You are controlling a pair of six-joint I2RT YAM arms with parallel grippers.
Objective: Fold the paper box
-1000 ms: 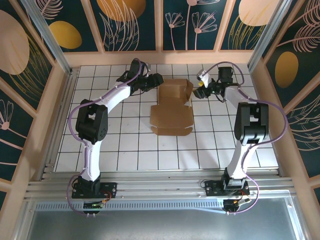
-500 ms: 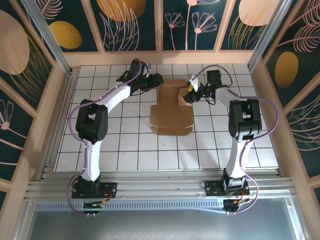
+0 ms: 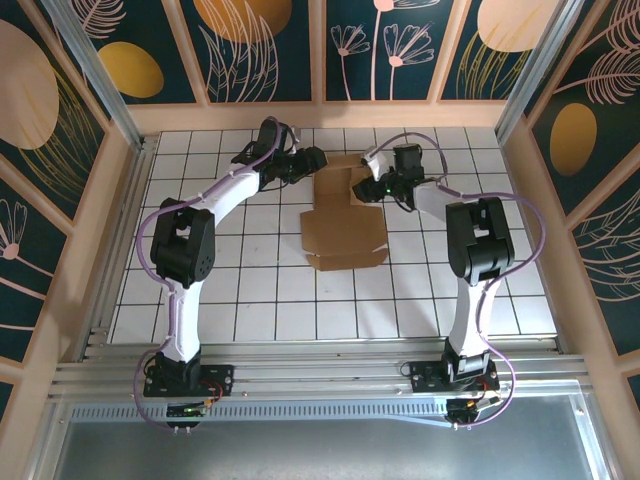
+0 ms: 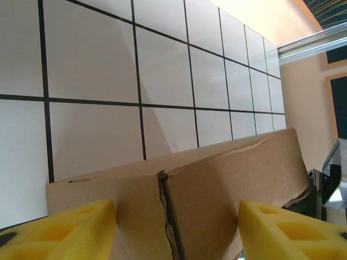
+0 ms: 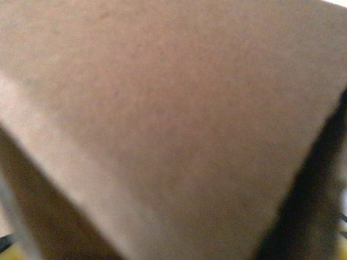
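The paper box (image 3: pixel 345 232) is brown cardboard, partly folded. Its front panel lies flat on the tiles and its rear walls (image 3: pixel 338 180) stand up. My left gripper (image 3: pixel 314 160) sits at the rear left wall. In the left wrist view its yellow fingers (image 4: pixel 81 230) stand wide apart and open, with the creased cardboard wall (image 4: pixel 217 184) across the gap. My right gripper (image 3: pixel 366 187) presses against the box's right rear flap. In the right wrist view blurred cardboard (image 5: pixel 173 108) lies right at the lens and hides the fingers.
The box lies on a white tiled floor (image 3: pixel 250 290) with black grid lines. Wooden walls (image 3: pixel 330 115) and aluminium posts (image 3: pixel 100 70) ring the floor. Both arms reach in from the near rail (image 3: pixel 320 375).
My right gripper has swung left from beside the box onto its right rear flap, pushing the flap inward. The left arm has stayed still.
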